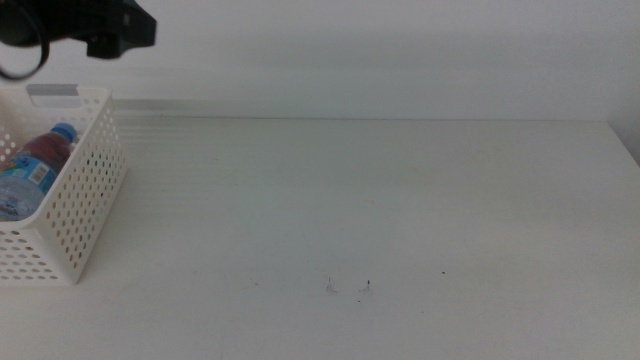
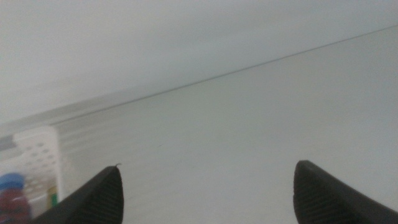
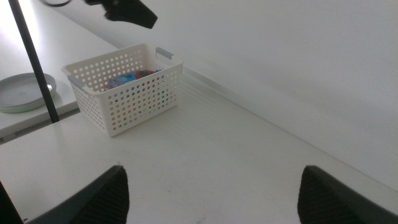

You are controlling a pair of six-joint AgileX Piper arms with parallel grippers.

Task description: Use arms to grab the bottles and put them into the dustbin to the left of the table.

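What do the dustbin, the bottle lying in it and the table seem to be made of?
Dustbin: looks like white moulded plastic, slightly glossy; its walls carry even rows of round holes.
Bottle: probably clear thin plastic with a blue cap and a printed label; dark contents show through it.
Table: smooth matte white top, likely laminate or painted board, though the look leaves that open.

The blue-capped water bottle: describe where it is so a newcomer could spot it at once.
Start at the white table and go to its left end, where the perforated white dustbin stands. The water bottle lies tilted inside it, under the raised left hand. Its blue cap and clear body set it apart from the basket's plain white walls.
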